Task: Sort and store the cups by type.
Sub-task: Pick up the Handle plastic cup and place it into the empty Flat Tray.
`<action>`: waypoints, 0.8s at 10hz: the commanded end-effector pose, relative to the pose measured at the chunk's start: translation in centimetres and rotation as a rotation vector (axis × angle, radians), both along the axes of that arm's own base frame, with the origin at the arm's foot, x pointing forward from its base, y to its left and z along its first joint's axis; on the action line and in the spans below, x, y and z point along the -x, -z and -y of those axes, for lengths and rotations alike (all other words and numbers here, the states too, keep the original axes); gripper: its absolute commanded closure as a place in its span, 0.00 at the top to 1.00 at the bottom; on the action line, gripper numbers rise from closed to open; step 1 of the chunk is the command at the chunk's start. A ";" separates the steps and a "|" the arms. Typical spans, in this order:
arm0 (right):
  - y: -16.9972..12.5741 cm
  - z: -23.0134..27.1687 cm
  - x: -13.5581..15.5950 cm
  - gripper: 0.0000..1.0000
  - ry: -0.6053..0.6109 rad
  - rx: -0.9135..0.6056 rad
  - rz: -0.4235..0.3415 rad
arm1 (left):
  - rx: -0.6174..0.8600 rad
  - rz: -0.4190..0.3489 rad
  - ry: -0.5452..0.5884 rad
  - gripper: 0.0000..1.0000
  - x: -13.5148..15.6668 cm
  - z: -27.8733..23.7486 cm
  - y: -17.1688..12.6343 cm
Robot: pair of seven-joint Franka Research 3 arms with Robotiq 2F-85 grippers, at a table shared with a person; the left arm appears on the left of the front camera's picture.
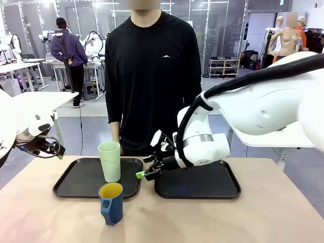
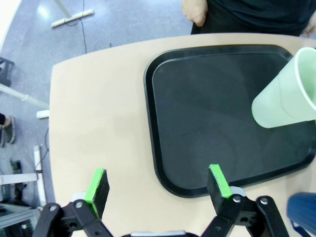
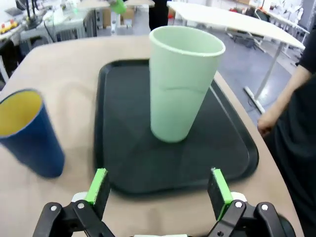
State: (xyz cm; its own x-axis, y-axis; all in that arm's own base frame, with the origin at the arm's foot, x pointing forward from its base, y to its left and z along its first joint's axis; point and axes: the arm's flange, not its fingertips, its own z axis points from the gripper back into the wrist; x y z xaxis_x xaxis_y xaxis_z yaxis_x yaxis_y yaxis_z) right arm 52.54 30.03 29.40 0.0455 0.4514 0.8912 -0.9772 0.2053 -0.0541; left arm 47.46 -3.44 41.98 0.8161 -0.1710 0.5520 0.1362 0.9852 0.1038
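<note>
One risk: the right gripper [image 3: 159, 180], wide open and empty, faces the tall mint-green tumbler [image 1: 110, 161] on the left tray [image 1: 78, 180] and could tip it onto the blue mug [image 1: 111, 203] on the tabletop [image 1: 228, 217] alongside; the left gripper [image 2: 158, 180] is open too, holding nothing.

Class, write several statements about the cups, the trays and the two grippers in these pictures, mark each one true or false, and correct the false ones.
1. The tall pale mint-green plastic tumbler stands upright on the left black tray. True.
2. The dark blue handled mug with a yellow inside sits on a tray. False: it stands on the tan table, in front of the left black tray.
3. The right gripper is shut on the tumbler. False: its jaws are open, short of the tumbler, and hold nothing.
4. The left gripper is open. True.
</note>
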 end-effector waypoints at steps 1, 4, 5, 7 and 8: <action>-3.3 2.7 4.5 1.00 0.026 0.150 -0.024 | -0.001 0.002 0.000 1.00 0.0 0.1 -0.1; -6.9 8.2 8.9 1.00 0.103 0.362 -0.018 | -0.001 0.002 0.000 1.00 0.0 0.1 -0.1; -7.7 9.8 9.9 1.00 0.143 0.417 -0.025 | -0.001 0.002 0.000 1.00 0.0 0.1 -0.1; -8.6 12.0 11.8 1.00 0.152 0.491 -0.045 | -0.001 0.002 0.000 1.00 0.0 0.1 -0.1; -9.1 12.8 12.8 1.00 0.150 0.515 -0.055 | -0.001 0.002 0.000 1.00 0.0 0.1 -0.1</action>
